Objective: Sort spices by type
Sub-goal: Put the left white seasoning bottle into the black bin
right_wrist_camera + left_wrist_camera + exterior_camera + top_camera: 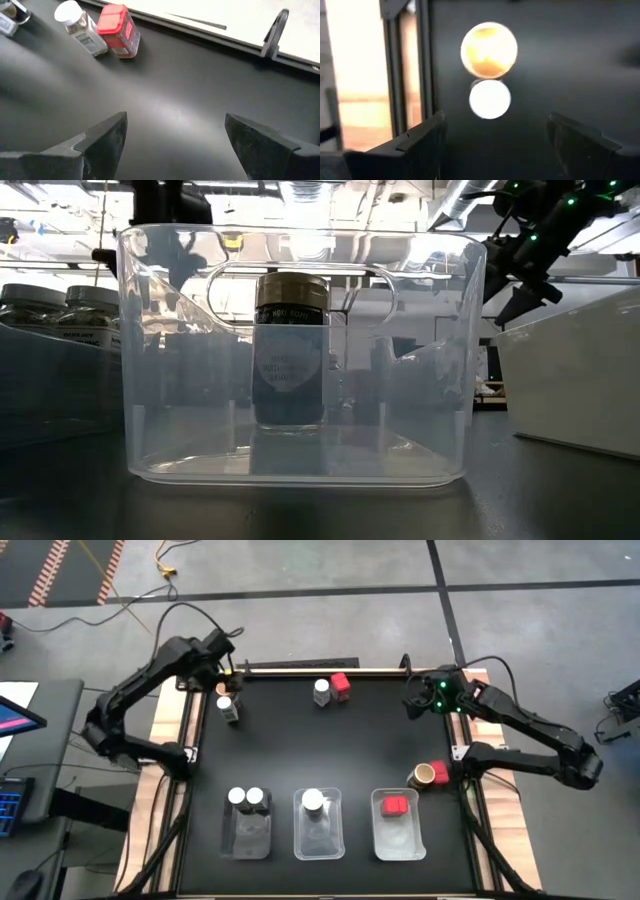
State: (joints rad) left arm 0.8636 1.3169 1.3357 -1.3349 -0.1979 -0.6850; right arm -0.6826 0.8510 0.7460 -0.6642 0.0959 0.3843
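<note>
A: Where are the spices on the desk (330,755)?

B: Spread about. Near the far left corner a white-capped jar (226,706) stands touching a tan-lidded jar (222,689). The left gripper (228,668) hovers over that pair, fingers spread and holding nothing; its wrist view looks straight down on both lids.

A: And the far edge?

B: A second white-capped jar (321,691) stands just beside a red-capped jar (341,683). The right gripper (412,700) sits to their right, released as well, with bare desk between it and them.

A: Anything in the way?

B: The rail (300,670) runs close behind both pairs. At the right edge a cream-lidded jar (424,775) touches another red-capped jar (440,773), near the right arm's base.

A: The trays?

B: Three in a row along the near side. The left tray (247,836) holds two white-capped jars (246,798), the middle tray (319,830) one white-capped jar (313,801), the right tray (397,833) a red-capped one (395,806).
</note>
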